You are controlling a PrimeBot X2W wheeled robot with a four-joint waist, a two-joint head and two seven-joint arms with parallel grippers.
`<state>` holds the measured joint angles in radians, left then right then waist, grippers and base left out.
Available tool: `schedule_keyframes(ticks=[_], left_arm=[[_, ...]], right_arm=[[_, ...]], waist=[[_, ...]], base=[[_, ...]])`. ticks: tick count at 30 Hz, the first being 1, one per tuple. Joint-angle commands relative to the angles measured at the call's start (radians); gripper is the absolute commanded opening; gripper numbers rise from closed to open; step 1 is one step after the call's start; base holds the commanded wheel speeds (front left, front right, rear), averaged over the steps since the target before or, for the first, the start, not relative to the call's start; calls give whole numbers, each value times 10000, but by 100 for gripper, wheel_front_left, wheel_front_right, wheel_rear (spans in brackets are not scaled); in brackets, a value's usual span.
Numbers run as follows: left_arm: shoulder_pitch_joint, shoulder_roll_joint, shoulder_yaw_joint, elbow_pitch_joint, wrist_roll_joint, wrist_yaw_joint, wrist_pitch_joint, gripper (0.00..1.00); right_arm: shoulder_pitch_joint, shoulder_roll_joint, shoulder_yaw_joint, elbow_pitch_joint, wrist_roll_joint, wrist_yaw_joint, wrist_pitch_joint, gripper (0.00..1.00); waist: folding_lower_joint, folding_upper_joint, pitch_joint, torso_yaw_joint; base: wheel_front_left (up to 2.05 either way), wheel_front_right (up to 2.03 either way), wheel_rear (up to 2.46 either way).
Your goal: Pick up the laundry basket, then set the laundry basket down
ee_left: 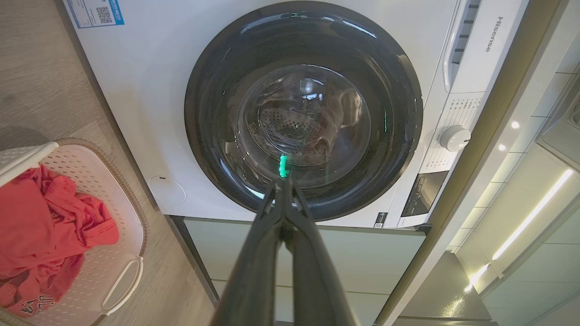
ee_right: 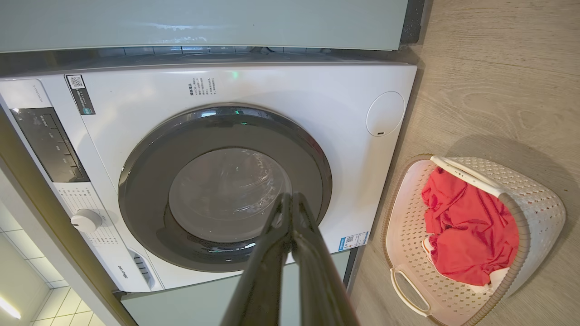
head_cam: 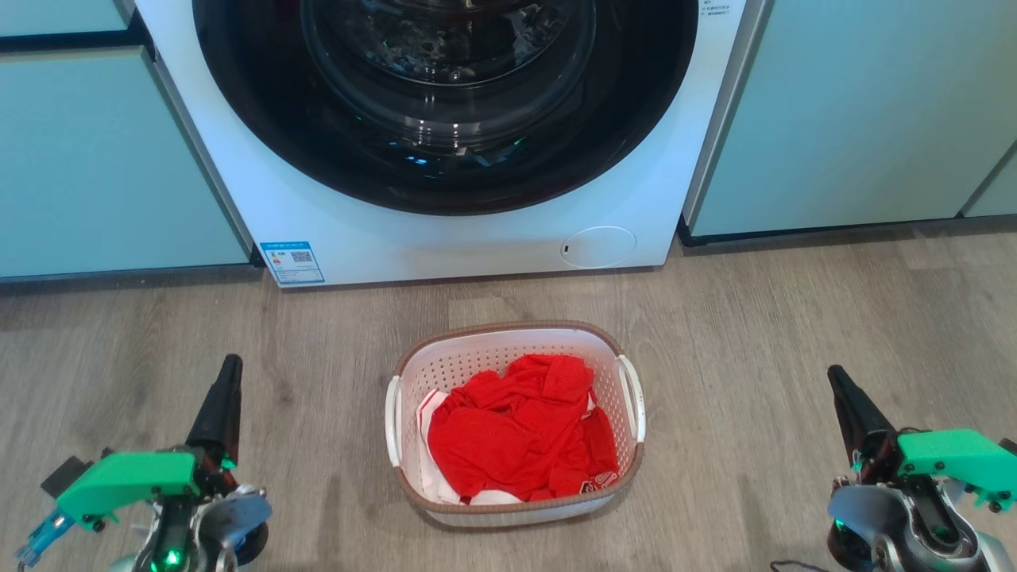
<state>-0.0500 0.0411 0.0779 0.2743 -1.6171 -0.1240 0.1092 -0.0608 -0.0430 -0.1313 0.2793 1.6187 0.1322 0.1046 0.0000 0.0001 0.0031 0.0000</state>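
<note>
Head view: the white laundry basket (head_cam: 508, 327), holding red clothes (head_cam: 516, 437), sits on the wood floor (head_cam: 794, 334) in front of a washer (head_cam: 445, 246). The left pincer (head_cam: 230, 367) and right pincer (head_cam: 834, 375) flank it, well apart. Left wrist view: the left pincer is pressed together, with the basket at the left edge. Right wrist view: the right pincer is pressed together, with the basket at lower right.
</note>
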Motion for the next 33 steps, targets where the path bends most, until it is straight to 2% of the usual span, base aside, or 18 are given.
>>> schedule_keyframes(ticks=[1,33], left_arm=[[-581,91,370,-293,95,-67,49,0],[-581,91,367,-293,92,-67,47,0]], right_arm=[[-472,-73,165,-345,-109,-15,94,0],[-472,-72,164,-345,-110,-15,95,0]], waist=[[0,-1,0,0],[0,-1,0,0]], base=[[0,0,0],[0,0,0]])
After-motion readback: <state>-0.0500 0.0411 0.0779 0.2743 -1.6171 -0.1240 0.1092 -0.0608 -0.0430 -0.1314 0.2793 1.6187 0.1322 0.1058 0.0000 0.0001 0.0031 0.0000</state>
